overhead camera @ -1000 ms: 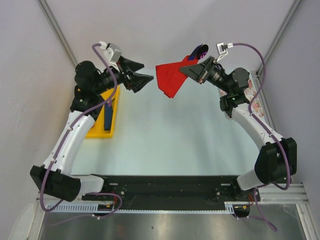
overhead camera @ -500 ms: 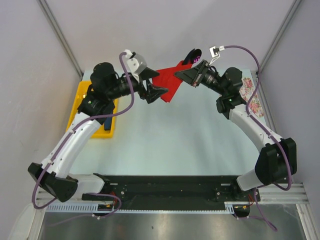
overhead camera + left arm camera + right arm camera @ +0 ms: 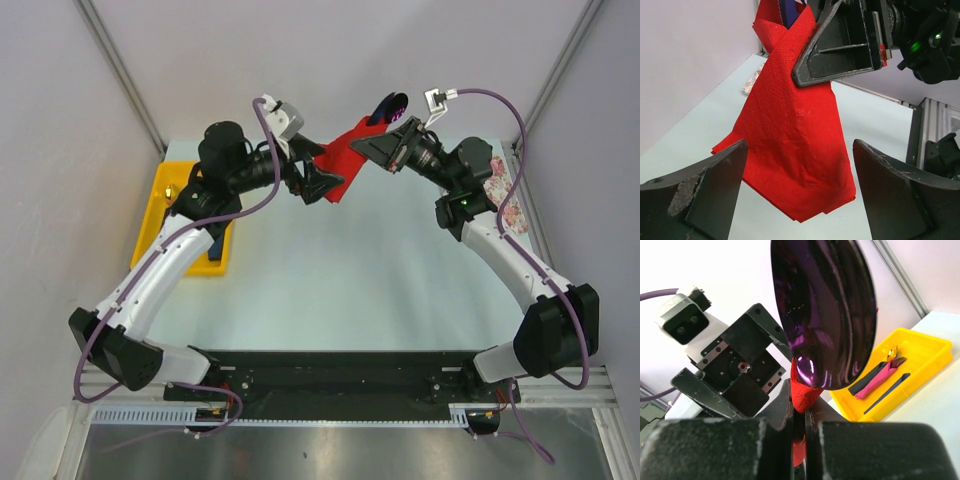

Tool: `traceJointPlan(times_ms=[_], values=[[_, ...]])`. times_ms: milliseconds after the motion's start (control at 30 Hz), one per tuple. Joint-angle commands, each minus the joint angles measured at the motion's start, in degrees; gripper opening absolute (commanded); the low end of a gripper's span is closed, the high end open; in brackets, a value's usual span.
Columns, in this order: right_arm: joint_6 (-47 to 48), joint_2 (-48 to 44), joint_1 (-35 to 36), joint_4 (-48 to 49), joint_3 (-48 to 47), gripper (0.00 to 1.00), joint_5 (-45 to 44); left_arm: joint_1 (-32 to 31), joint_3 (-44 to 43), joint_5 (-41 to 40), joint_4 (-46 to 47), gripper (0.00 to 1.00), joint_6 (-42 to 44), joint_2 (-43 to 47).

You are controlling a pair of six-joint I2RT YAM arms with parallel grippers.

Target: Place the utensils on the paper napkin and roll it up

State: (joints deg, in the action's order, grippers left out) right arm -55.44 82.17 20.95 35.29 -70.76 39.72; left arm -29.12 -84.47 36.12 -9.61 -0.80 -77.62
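Note:
My right gripper (image 3: 372,148) is shut on the red paper napkin (image 3: 345,160) and holds it in the air over the far middle of the table. The napkin hangs loose below the jaws, wrapped around a dark purple spoon (image 3: 390,106) whose bowl sticks out above. In the right wrist view the spoon bowl (image 3: 825,315) fills the top and the napkin (image 3: 802,397) is pinched between the jaws. My left gripper (image 3: 318,180) is open just left of the napkin. In the left wrist view its jaws (image 3: 800,145) stand wide on either side of the hanging napkin (image 3: 795,135), not touching it.
A yellow tray (image 3: 152,225) stands at the left edge of the table. In the right wrist view the tray (image 3: 925,347) holds a pink-handled (image 3: 880,380), a black-handled (image 3: 865,379) and a dark blue utensil (image 3: 890,390). A flowered sheet (image 3: 505,200) lies at the right edge.
My left arm has moved a little right, closer to the hanging napkin, jaws open. My right gripper has kept hold of the napkin and spoon, almost in place.

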Motion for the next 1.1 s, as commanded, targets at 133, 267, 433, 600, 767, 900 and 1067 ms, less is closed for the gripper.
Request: traceJointPlan(times_ms=[133, 267, 433, 600, 767, 900, 1067], values=[[-3.88, -0.87, 0.23, 8.74, -2.28, 0.0, 0.44, 2.75, 2.46, 7.9, 12.12, 0.88, -13.95, -0.42], [-4.06, -0.79, 0.23, 9.01, -2.45, 0.0, 0.62, 3.9, 4.39, 12.39, 18.65, 0.84, -22.57, -1.21], [-4.59, -0.35, 0.23, 9.54, -2.89, 0.0, 1.23, 3.9, 4.4, 14.85, 22.35, 0.82, -26.53, -2.62], [-5.03, 0.18, 0.32, 10.06, -3.15, 0.0, 1.67, 3.81, 4.13, 15.82, 23.4, 0.79, -28.03, -3.85], [-5.03, 0.27, 0.41, 10.42, -3.33, 0.0, 1.67, 3.29, 2.99, 16.53, 22.97, 0.77, -28.38, -4.9], [-5.12, 0.45, 0.58, 10.77, -3.42, 0.0, 1.93, 2.15, 2.9, 17.84, 23.76, 0.71, -29.61, -5.43], [-5.47, 0.36, 0.67, 11.9, -3.24, 0.0, 2.55, 1.53, 3.78, 19.25, 25.94, 0.56, -32.07, -6.05]])
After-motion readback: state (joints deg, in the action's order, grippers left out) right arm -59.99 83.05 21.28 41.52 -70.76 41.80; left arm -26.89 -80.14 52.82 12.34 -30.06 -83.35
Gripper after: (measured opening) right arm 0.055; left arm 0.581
